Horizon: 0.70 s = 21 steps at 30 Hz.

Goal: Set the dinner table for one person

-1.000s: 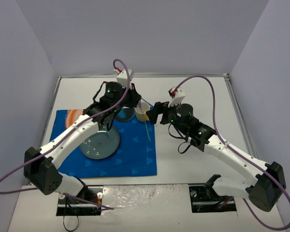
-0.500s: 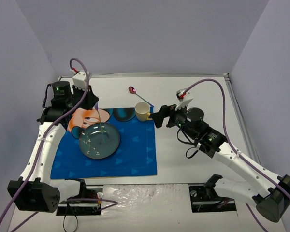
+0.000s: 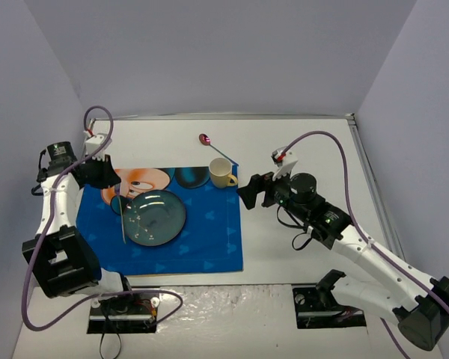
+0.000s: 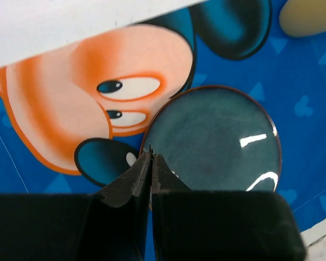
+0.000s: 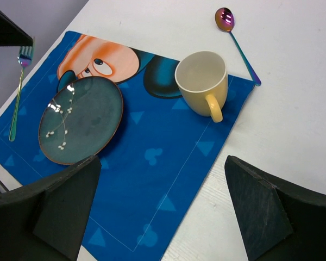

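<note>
- My left arm (image 3: 56, 202) is wearing white shells over its links, with black housings bulging at the joints.
- My right arm (image 3: 374, 258) is showing the same white and black.
- A purple cable (image 3: 99, 108) is looping along my left arm, and a second purple cable (image 3: 318, 134) is arching over my right.
- A small red plug (image 3: 278, 158) is capping the right cable's end.
- My jaws are looking matte black, wedge-shaped and blunt-edged.
</note>
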Motion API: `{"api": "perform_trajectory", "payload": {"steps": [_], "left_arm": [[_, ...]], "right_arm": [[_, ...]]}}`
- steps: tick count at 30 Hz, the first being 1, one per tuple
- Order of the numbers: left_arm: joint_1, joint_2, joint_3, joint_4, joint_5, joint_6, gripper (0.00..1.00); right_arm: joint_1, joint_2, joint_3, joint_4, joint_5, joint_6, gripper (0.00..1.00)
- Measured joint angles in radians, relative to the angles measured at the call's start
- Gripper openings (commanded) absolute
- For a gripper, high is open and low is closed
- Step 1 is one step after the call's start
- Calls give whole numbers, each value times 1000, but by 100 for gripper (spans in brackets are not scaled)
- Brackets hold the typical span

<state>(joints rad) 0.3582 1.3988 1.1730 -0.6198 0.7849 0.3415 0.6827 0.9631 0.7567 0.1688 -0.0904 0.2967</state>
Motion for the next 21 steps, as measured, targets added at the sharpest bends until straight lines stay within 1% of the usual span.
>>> {"api": "perform_trajectory", "payload": {"steps": [6, 10, 14, 21], "left_arm": [[45, 130, 48, -111, 23, 178, 0], [62, 199, 109, -118, 46, 273, 0], [84, 249, 142, -135, 65, 341, 0], [116, 313, 141, -129, 99, 412, 0]], "right_arm": [[-8, -59, -17, -9, -6, -15, 95], [-9, -85, -35, -15, -6, -25, 95], [-9, -88, -42, -25, -6, -34, 95], [-9, -79, -44, -32, -5, -40, 95]]}}
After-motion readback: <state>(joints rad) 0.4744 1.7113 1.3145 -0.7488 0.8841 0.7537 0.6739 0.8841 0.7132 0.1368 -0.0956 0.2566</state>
